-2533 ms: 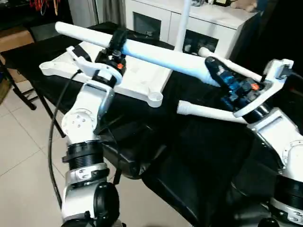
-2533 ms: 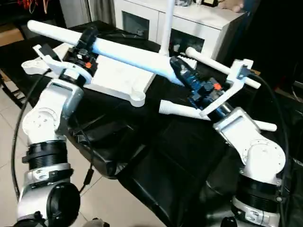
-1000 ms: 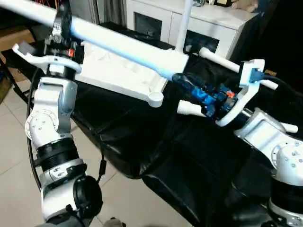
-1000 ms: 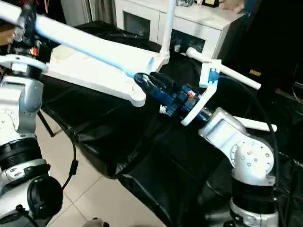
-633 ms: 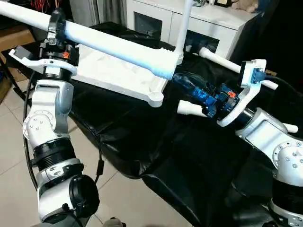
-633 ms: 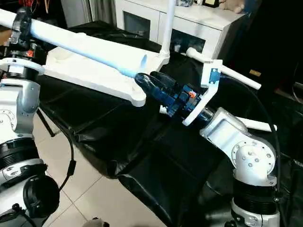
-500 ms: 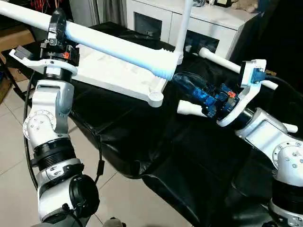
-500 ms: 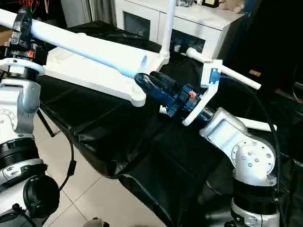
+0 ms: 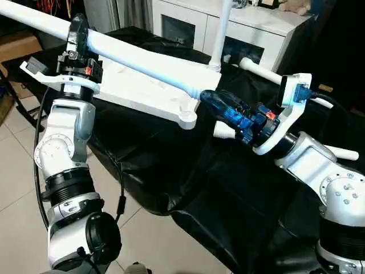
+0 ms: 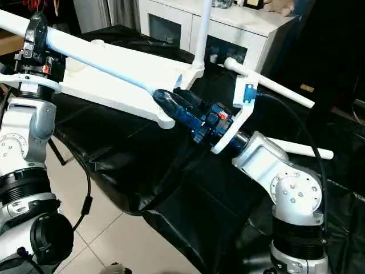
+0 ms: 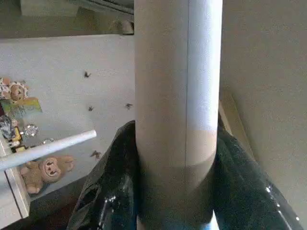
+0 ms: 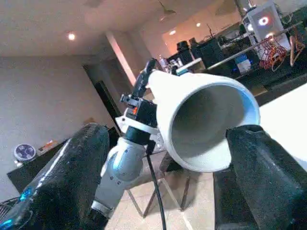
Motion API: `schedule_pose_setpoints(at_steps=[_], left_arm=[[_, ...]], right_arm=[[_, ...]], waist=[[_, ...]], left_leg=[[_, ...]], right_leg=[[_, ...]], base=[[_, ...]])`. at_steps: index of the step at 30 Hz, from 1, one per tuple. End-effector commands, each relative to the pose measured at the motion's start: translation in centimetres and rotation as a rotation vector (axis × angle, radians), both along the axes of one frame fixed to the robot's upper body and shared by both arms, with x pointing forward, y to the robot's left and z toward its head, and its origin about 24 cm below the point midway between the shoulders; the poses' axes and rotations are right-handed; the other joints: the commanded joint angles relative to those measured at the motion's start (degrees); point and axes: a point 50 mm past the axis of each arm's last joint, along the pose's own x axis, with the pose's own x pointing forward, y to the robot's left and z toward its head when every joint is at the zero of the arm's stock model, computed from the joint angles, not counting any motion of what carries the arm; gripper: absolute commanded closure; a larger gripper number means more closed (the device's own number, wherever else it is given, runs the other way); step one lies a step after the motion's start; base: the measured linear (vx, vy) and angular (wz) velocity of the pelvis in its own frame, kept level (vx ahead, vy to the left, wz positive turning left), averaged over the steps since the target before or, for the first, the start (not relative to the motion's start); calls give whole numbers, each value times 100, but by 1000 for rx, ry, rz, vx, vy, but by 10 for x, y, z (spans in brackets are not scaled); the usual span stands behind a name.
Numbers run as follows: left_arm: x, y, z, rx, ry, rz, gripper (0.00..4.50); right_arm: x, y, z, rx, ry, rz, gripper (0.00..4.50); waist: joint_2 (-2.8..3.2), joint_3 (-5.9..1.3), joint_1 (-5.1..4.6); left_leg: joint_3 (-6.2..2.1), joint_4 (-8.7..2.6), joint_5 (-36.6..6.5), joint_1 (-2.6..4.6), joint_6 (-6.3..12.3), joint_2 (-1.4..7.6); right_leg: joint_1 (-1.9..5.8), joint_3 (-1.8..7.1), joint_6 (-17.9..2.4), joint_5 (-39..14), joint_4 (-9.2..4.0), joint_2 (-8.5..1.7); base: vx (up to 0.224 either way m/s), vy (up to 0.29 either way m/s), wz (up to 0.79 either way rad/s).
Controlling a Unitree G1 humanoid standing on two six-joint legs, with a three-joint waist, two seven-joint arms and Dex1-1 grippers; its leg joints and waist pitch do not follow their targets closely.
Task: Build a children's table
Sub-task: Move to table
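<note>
- Leg (image 9: 142, 57): a long, smooth white plastic tube, held in the air above the tabletop (image 9: 142, 91), its long axis running from the far left of the head views down toward the near corner socket (image 9: 187, 118).
- Left gripper (image 9: 77, 34) has its black fingers clamped round the tube near its middle; the left wrist view shows both glossy fingers (image 11: 108, 191) pressed against the tube's sides.
- Right gripper (image 10: 171, 105) stands spread wide at the tube's lower end; its wrist view looks straight into the hollow round mouth between the parted fingers (image 12: 72, 177), which grip nothing.
- Tabletop lies ribbed side up on the black sheet (image 9: 188, 188) covering the work surface, with one leg (image 9: 219, 28) upright at a far corner.
- Two more legs (image 10: 268, 85) lie on the sheet beyond the right arm.
</note>
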Motion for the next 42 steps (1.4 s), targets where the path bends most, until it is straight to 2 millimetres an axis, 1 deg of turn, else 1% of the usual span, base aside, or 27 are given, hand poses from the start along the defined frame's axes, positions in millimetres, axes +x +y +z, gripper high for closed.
schedule_pose_setpoints(at_steps=[1,3,6,8,9,11,12,15,16,17,18,23,24,26,28,29,35,37,38,41,42], left_arm=[[4,-15,-4,79,26,-47,283],[4,-14,-6,80,31,-43,283],[4,-13,-7,92,30,-43,283],[4,-14,-7,102,28,-44,284],[4,-14,-7,105,27,-44,284],[4,-14,-8,115,25,-43,284],[4,-15,-8,122,25,-41,284],[4,-16,-8,126,23,-39,284],[4,-16,-8,126,23,-39,284],[4,-15,-8,127,21,-37,284],[4,-15,-8,128,21,-36,284],[4,-13,-8,127,19,-29,284],[4,-13,-7,125,18,-28,284],[4,-13,-7,126,13,-28,284],[4,-13,-6,126,12,-28,284],[4,-14,-6,127,11,-29,284],[3,-16,-7,131,8,-32,284],[3,-16,-7,134,8,-32,284],[4,-16,-7,136,8,-32,284],[4,-16,-7,136,8,-31,284],[4,-16,-7,137,10,-29,284]], right_arm=[[-4,6,6,15,-34,33,77],[-4,5,6,17,-35,33,85],[-2,4,4,14,-28,23,120],[-1,4,3,5,-21,14,131],[-1,4,2,3,-18,12,143],[0,5,1,-2,-12,7,167],[1,5,0,-5,-8,5,167],[1,5,-1,-7,-1,4,199],[1,5,-1,-7,-1,4,199],[2,5,-1,-6,1,3,211],[2,5,-1,-6,1,2,221],[3,4,-2,-2,5,-2,266],[3,4,-2,-3,6,-3,266],[3,4,-3,-3,8,-6,293],[4,4,-4,-5,11,-9,307],[5,4,-4,-8,16,-12,307],[6,4,-6,-20,24,-22,353],[6,3,-7,-21,24,-25,375],[7,3,-7,-22,25,-29,389],[8,3,-7,-22,25,-30,389],[8,3,-7,-20,24,-30,411]], waist=[[26,-415,5],[22,-419,5],[22,-416,4],[28,-414,8],[19,-419,6],[21,-415,4],[22,-419,4],[24,-419,5],[23,-418,5],[9,-415,1],[19,-417,6],[18,-417,2],[14,-418,3],[9,-414,2],[10,-415,4],[13,-414,2],[10,-421,6],[2,-419,6],[-11,-416,2],[-2,-417,4],[-2,-418,5]], left_leg=[[102,-434,-1489,162,-523,-51],[103,-431,-1448,157,-520,-55],[105,-428,-1479,161,-494,-55],[100,-437,-1478,155,-513,-50],[99,-436,-1457,155,-523,-48],[101,-435,-1445,155,-524,-52],[103,-432,-1443,159,-520,-51],[103,-433,-1447,159,-513,-51],[104,-433,-1450,159,-514,-51],[106,-436,-1454,157,-513,-52],[105,-433,-1458,160,-515,-51],[105,-434,-1424,156,-499,-51],[106,-431,-1430,159,-498,-50],[107,-434,-1438,156,-499,-51],[108,-433,-1454,158,-501,-51],[106,-435,-1462,157,-502,-50],[107,-430,-1387,156,-499,-51],[111,-428,-1378,154,-488,-52],[114,-429,-1387,153,-483,-51],[110,-431,-1405,156,-481,-48],[111,-429,-1404,156,-481,-49]], right_leg=[[228,51,-561,-1083,-456,-138],[235,51,-572,-1035,-449,-136],[226,53,-537,-1079,-456,-135],[228,52,-559,-1094,-454,-143],[230,53,-578,-1046,-451,-141],[232,51,-599,-1004,-446,-138],[230,54,-609,-990,-445,-140],[234,53,-617,-996,-447,-144],[233,53,-618,-999,-448,-141],[233,53,-618,-1020,-453,-141],[232,54,-627,-1029,-447,-144],[236,53,-635,-959,-440,-140],[235,53,-637,-965,-442,-141],[234,54,-633,-996,-445,-140],[234,54,-628,-1040,-447,-144],[232,54,-629,-1050,-448,-144],[239,54,-629,-947,-438,-142],[238,54,-640,-940,-439,-142],[238,55,-637,-966,-443,-141],[237,56,-634,-1008,-443,-146],[237,57,-630,-1009,-445,-146]], base=[[0,0,0],[0,0,0],[0,0,0],[0,0,0],[0,0,0],[0,0,0],[0,0,0],[0,0,0],[0,0,0],[0,0,0],[0,0,0],[0,0,0],[0,0,0],[0,0,0],[0,0,0],[0,0,0],[0,0,0],[0,0,0],[0,0,0],[0,0,0],[0,0,0]])
